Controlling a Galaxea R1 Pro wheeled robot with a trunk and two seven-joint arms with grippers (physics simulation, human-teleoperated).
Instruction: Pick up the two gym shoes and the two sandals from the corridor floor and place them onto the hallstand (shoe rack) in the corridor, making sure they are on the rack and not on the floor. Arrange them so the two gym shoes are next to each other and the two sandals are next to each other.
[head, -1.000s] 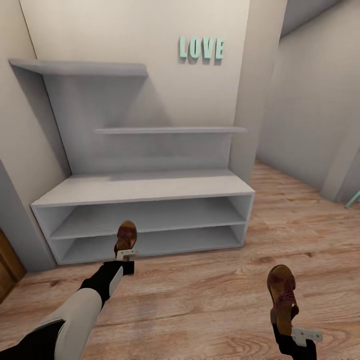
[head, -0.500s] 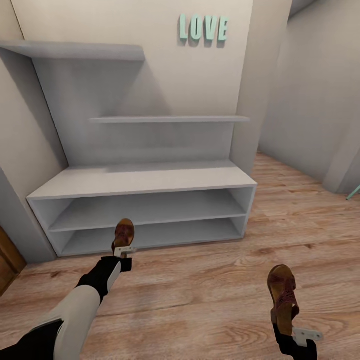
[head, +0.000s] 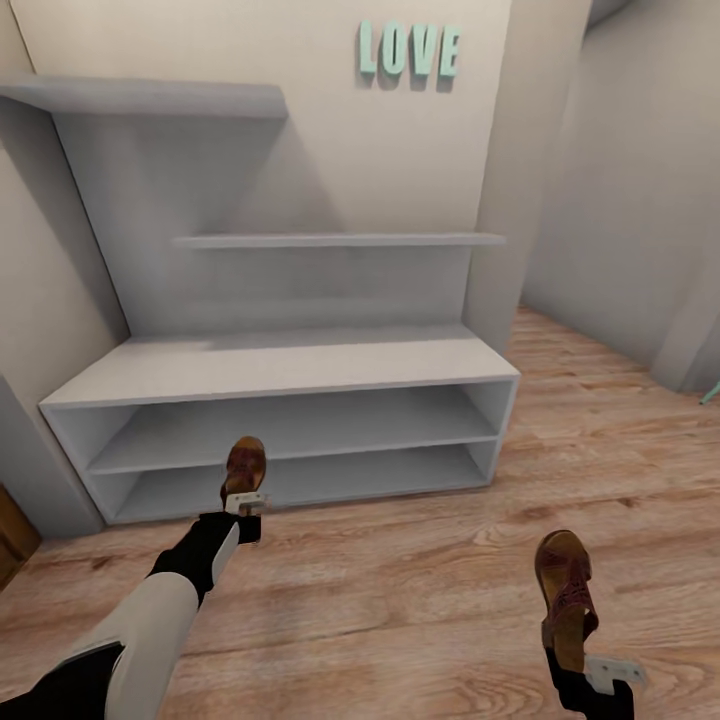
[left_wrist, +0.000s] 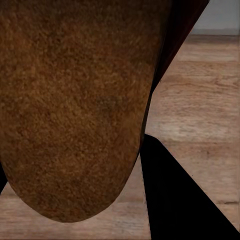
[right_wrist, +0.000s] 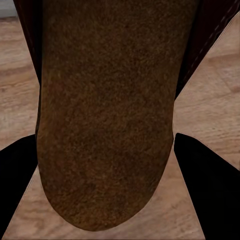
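Rolling closer, the robot's base is bringing the wide light-grey hallstand with its two open shelf levels (head: 300, 368) nearer in the head view. Its left gripper (head: 245, 499) is clenching one dark brown woven-strap leather sandal (head: 245, 466) toe-forward just before the lower shelf, probably for sliding in. Its right gripper (head: 592, 665) is grasping the other brown sandal (head: 565, 594) over the light wood-plank corridor floor (head: 420, 580), likely waiting its turn.

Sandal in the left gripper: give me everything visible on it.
The left sandal is dark brown with a woven strap and a tan footbed, which looks suede-like close up. The left gripper holds it by the heel, toe pointing toward the hallstand. It is off the corridor floor, in front of the lower shelves, touching only the gripper.
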